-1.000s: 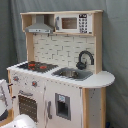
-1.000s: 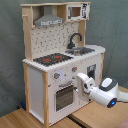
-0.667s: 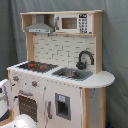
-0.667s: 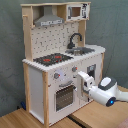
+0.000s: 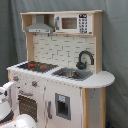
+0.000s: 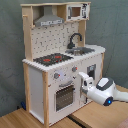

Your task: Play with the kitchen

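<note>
The kitchen [image 5: 65,65] is a tall white and light-wood toy unit, seen whole in the second exterior view. It has a black-red hob [image 5: 35,65], a black faucet [image 5: 85,59] over a sink [image 5: 72,74], a grey hood [image 5: 40,25] and a small microwave [image 5: 72,23]. In the second exterior view my gripper [image 6: 81,76] reaches in from the second exterior view's right. It hovers close to the kitchen [image 6: 55,55] front, beside the knobs [image 6: 56,76] and to the right of the windowed oven door [image 6: 64,96]. The arm's white end [image 5: 7,97] shows at the first exterior view's left edge.
The kitchen stands on a light wooden surface [image 6: 30,117] before a grey curtain [image 6: 115,30]. A cupboard door with a dark panel [image 5: 62,106] sits below the sink. The rounded worktop end [image 5: 102,78] juts out to the first exterior view's right.
My gripper has edged slightly closer to the kitchen's front, near the knobs. Nothing on the kitchen has moved.
</note>
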`<state>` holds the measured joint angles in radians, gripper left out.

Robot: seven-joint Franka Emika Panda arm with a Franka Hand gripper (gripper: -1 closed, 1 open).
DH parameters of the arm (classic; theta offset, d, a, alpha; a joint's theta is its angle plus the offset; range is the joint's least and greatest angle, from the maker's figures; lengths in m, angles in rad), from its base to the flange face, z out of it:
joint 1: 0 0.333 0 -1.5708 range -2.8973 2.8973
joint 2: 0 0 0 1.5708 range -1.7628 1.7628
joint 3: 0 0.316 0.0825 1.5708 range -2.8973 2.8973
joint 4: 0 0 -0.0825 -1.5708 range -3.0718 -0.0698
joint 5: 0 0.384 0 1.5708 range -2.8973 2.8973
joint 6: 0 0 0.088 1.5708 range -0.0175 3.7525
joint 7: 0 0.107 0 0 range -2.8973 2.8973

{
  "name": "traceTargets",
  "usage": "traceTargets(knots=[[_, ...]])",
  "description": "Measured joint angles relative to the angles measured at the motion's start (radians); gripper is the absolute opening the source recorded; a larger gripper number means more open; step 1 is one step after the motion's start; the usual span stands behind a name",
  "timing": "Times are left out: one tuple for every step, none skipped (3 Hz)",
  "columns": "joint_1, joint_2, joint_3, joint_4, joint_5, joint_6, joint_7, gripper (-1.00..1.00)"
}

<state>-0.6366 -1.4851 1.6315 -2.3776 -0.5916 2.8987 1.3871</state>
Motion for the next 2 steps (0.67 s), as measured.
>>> traceTargets(knots=[[-0.06, -0.002, 0.019, 0.001, 0.0, 0.054, 0.056, 1.0], [-0.094, -0.016, 0.017, 0.009, -0.067, 0.125, 0.041, 1.0]])
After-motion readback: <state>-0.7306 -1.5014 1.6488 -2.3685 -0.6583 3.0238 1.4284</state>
